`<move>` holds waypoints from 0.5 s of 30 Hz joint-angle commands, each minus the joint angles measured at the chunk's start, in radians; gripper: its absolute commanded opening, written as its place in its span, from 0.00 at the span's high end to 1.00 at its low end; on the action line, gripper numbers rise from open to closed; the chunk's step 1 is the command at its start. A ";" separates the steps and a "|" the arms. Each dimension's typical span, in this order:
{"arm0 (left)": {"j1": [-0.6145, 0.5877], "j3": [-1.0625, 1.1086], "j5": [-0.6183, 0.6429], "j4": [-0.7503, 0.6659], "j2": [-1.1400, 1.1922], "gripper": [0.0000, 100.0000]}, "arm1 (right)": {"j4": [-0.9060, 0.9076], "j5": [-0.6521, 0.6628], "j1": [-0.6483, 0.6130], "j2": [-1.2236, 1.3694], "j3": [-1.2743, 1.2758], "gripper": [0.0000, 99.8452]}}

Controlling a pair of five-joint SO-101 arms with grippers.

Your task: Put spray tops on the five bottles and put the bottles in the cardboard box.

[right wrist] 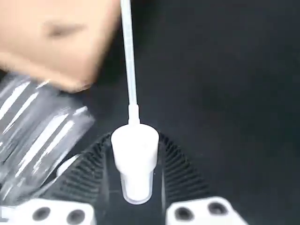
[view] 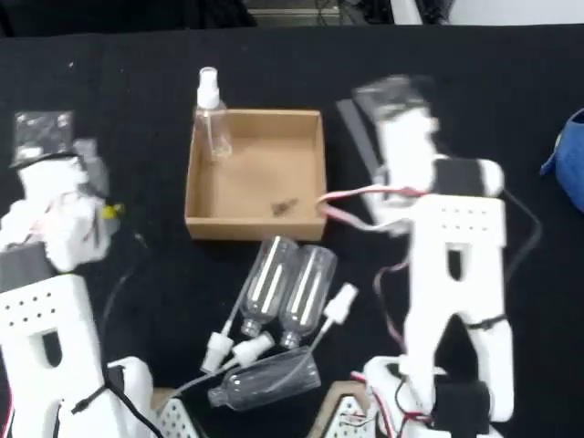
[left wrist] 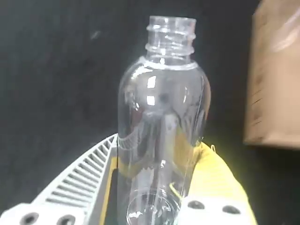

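Pinching uncapped bottle (left wrist: 161, 117) in left gripper (left wrist: 154, 187), left of cardboard box (view: 255, 224) | capped: one capped bottle (view: 212, 119) upright at box's far-left corner | pending: three bare bottles (view: 265, 278), three loose tops (view: 251, 349) lying on counter (view: 137, 119) before box | clamping spray top (right wrist: 135, 145) in right gripper (right wrist: 136, 187), unfitted | judged: four cappings left

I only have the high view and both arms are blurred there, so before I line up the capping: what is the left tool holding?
Observer: The left tool is shut on a clear bottle.
Operator: Does it have a spray top yet?
Observer: No, its threaded neck is bare and open.
Operator: And the right tool?
Observer: The right tool is shut on a white spray top, its dip tube pointing away from the tool.
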 commanded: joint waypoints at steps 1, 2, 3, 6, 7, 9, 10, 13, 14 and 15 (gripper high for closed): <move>0.137 0.033 0.161 -0.170 -0.032 0.97 | -0.163 -0.110 0.124 -0.048 0.073 0.99; 0.159 0.053 0.189 -0.201 -0.032 0.97 | -0.201 -0.147 0.147 -0.048 0.104 0.99; 0.179 0.074 0.207 -0.232 -0.032 0.97 | -0.238 -0.181 0.173 -0.048 0.133 0.99; 0.229 0.174 0.235 -0.358 -0.032 0.97 | -0.336 -0.269 0.242 -0.048 0.211 0.99; 0.249 0.211 0.235 -0.410 -0.034 0.97 | -0.362 -0.296 0.255 -0.048 0.236 0.99; 0.291 0.268 0.235 -0.474 -0.038 0.97 | -0.405 -0.336 0.265 -0.047 0.274 0.99; 0.306 0.291 0.235 -0.491 -0.051 0.97 | -0.422 -0.350 0.269 -0.042 0.286 0.99; 0.340 0.355 0.235 -0.517 -0.140 0.97 | -0.456 -0.368 0.288 0.027 0.288 0.99; 0.346 0.372 0.235 -0.516 -0.181 0.97 | -0.465 -0.385 0.298 0.065 0.275 0.99; 0.349 0.389 0.235 -0.512 -0.227 0.97 | -0.466 -0.404 0.302 0.110 0.257 0.99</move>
